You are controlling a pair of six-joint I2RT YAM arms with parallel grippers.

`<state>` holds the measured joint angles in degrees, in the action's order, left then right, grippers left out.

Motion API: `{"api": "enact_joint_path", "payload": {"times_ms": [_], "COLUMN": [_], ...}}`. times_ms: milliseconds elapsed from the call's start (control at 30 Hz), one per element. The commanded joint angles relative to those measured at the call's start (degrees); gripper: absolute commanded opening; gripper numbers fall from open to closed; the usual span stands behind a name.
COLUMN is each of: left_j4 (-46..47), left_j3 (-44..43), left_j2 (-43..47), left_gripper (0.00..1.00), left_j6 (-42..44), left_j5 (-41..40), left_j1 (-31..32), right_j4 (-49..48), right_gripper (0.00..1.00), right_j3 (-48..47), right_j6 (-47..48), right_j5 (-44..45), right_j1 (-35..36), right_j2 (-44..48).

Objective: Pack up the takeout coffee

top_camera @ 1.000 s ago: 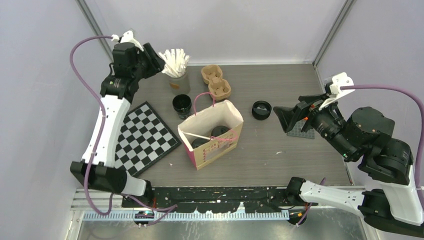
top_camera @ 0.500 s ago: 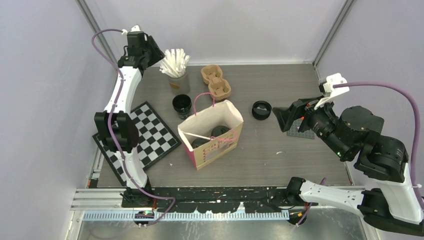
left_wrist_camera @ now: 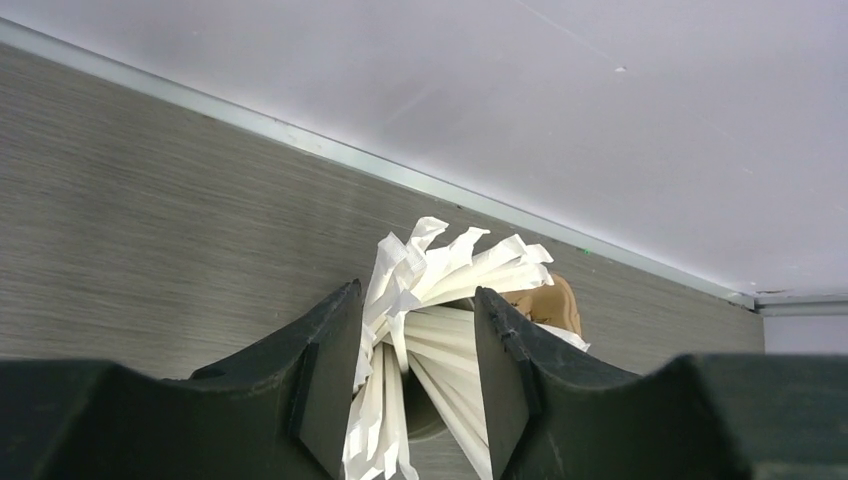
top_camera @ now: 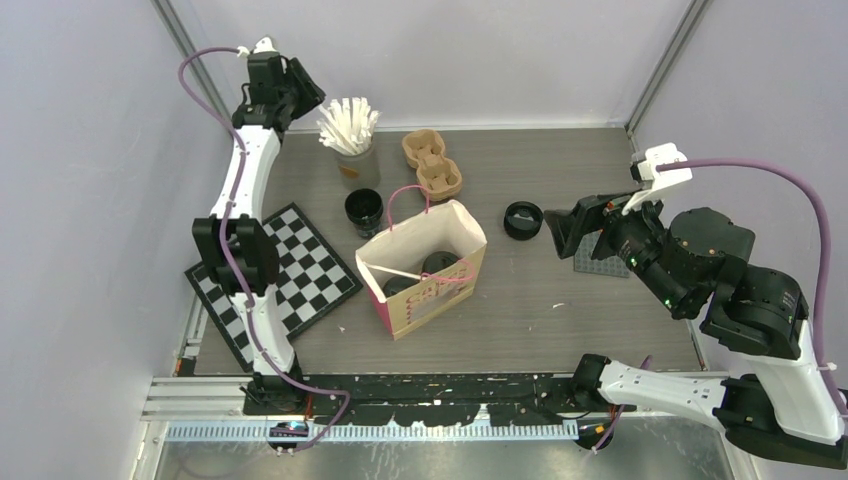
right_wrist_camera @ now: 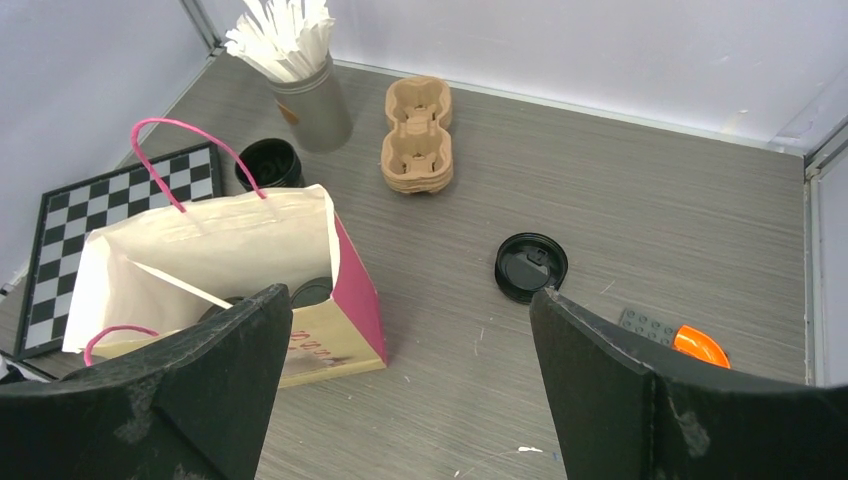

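Grey wood-grain table (top_camera: 600, 320), with a cream paper bag with pink sides and pink cord handles (top_camera: 425, 240) standing open mid-table; I place everything from that bag. Black-and-white checkerboard mat (top_camera: 300, 270) lies flat to the bag's left. Right gripper (top_camera: 562, 228) hangs to the bag's right, jaws spread wide, nothing between them. Left gripper (top_camera: 300, 90) is up at the far left of the bag by the back wall. Its fingers (left_wrist_camera: 325, 390) stand apart, and its wrist camera sees the white sticks through the gap; I cannot tell whether they touch. Grey cup of white sticks (top_camera: 355, 150) stands behind the bag, to the left. Brown moulded-pulp cup carrier (top_camera: 432, 165) lies directly behind the bag. One small black paper cup (top_camera: 364, 210) stands uncovered just behind the bag's left corner. Two more black cups (top_camera: 440, 265) sit inside the bag. Round black plastic lid (top_camera: 523, 219) lies on the table right of the bag, near the right gripper. Small grey studded plate (right_wrist_camera: 655, 325) with an orange piece (right_wrist_camera: 700, 345) lies farther right.
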<state>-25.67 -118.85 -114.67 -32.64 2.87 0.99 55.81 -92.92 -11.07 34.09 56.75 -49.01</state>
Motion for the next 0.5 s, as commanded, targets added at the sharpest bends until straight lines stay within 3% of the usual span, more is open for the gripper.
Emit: {"api": "enact_joint_path", "payload": {"times_ms": [0, 200, 467], "left_j4": [2.62, 2.23, 3.87], "left_j3": [-2.34, -1.83, -1.82], "left_j2": [-1.69, -1.84, -1.92], "left_gripper": [0.46, 0.43, 0.26], "left_j6": [-0.79, 0.06, 2.01], "left_j5": [2.04, 2.44, 4.12], "left_j1": [-0.20, -0.24, -0.36], "right_j4": [-1.40, -1.10, -0.95], "right_gripper": [0.93, 0.92, 0.92], "right_j3": [-1.12, -0.94, -0.85], "right_j6": [0.29, -0.32, -0.42], "right_j5": [1.90, 2.03, 2.13], "right_j1": [-0.11, -0.14, -0.10], "right_j2": [-0.10, 0.46, 1.14]}}
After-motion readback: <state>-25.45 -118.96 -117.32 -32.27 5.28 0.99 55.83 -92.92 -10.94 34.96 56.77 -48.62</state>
